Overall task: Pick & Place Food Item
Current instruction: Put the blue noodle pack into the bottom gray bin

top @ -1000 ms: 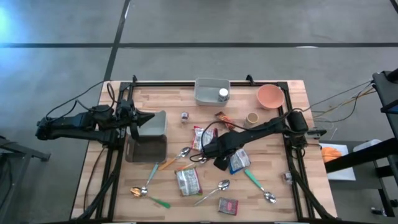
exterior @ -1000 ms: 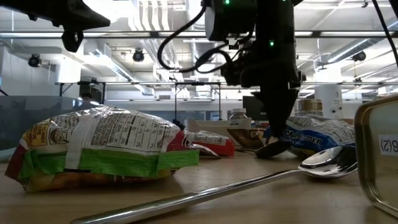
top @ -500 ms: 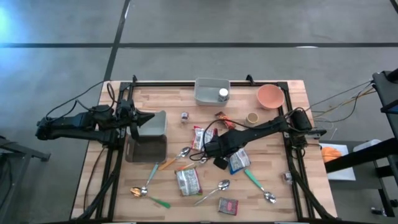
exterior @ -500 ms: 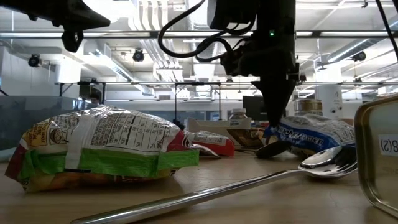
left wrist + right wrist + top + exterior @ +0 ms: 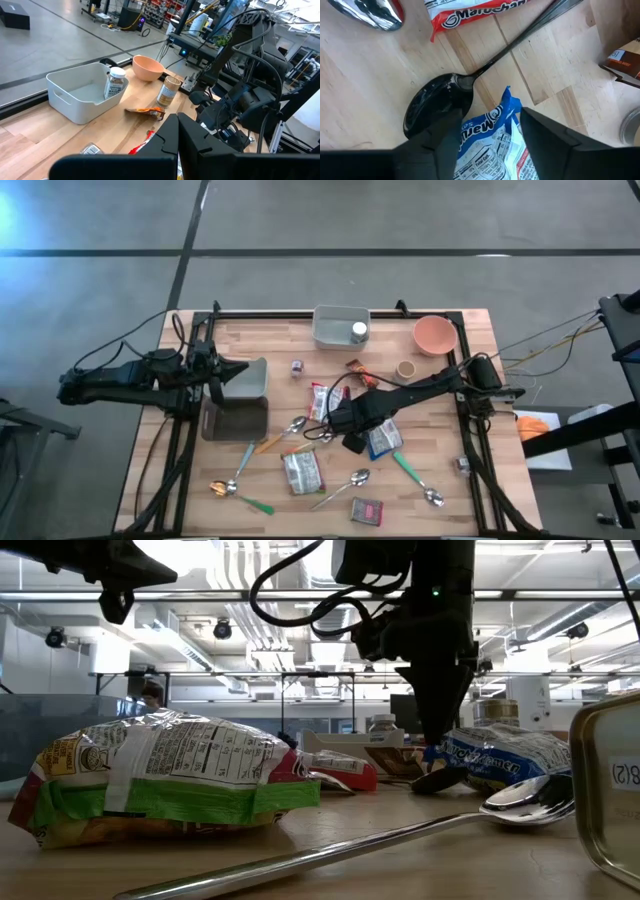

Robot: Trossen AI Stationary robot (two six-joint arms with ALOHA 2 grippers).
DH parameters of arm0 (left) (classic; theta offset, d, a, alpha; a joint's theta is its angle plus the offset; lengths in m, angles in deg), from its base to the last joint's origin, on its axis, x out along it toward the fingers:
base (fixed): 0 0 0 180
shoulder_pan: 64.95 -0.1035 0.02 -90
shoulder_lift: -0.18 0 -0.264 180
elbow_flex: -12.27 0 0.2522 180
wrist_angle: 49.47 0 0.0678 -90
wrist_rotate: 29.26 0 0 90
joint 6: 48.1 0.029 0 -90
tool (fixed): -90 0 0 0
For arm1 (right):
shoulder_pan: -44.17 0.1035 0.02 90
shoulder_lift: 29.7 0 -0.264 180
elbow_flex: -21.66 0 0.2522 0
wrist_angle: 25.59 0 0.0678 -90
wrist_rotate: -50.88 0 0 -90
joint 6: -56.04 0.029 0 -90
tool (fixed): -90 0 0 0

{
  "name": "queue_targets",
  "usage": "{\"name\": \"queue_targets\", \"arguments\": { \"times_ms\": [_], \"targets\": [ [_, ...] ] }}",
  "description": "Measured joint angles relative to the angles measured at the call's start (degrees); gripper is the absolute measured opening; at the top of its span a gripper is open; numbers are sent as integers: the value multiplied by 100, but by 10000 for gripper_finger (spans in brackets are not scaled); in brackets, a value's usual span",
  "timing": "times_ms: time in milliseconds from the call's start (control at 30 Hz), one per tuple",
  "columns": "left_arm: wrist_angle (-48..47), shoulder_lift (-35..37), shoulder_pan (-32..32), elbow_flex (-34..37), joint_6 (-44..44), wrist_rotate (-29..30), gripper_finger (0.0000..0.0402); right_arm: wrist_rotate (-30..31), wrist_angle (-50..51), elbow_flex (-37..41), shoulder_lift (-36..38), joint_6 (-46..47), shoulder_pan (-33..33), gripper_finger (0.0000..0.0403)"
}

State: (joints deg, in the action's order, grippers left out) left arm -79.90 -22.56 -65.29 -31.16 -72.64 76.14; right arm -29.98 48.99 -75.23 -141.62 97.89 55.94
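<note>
1. Presently right gripper (image 5: 487,135) at centre of the high view, jaws apart astride the corner of the blue-and-white packet (image 5: 492,142), not clamped
2. Advice: seat lower before closing, clear of black spoon (image 5: 437,107) just beside
3. Left gripper (image 5: 177,137) closed, parked at frame left

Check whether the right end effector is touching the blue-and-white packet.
Cannot tell: in the right wrist view, the right end effector straddles the blue-and-white packet, but no clear contact or gap shows.
</note>
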Motion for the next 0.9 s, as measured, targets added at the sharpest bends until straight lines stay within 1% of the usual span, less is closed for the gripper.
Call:
{"name": "queue_targets", "arguments": {
  "times_ms": [100,200,267,433,500,567,633,900],
  "targets": [
    [0,0,0,0,0,0,0,0,-15,4,-33,51,0,234],
    [-4,0,1,0,0,0,0,58,4,31,-100,97,2,242],
    [-11,0,2,0,0,0,0,146,11,45,-175,101,1,244],
    [-13,1,1,0,-1,0,0,151,52,63,-339,63,0,244],
    [-12,1,2,0,-1,0,0,151,69,87,-339,88,0,236],
    [-12,1,2,0,-1,0,0,151,87,133,-337,142,0,217],
    [-11,1,1,0,-1,0,0,151,101,171,-337,151,0,191],
    [-11,0,1,0,-1,0,0,149,91,227,-332,149,0,51]
  ]
}}
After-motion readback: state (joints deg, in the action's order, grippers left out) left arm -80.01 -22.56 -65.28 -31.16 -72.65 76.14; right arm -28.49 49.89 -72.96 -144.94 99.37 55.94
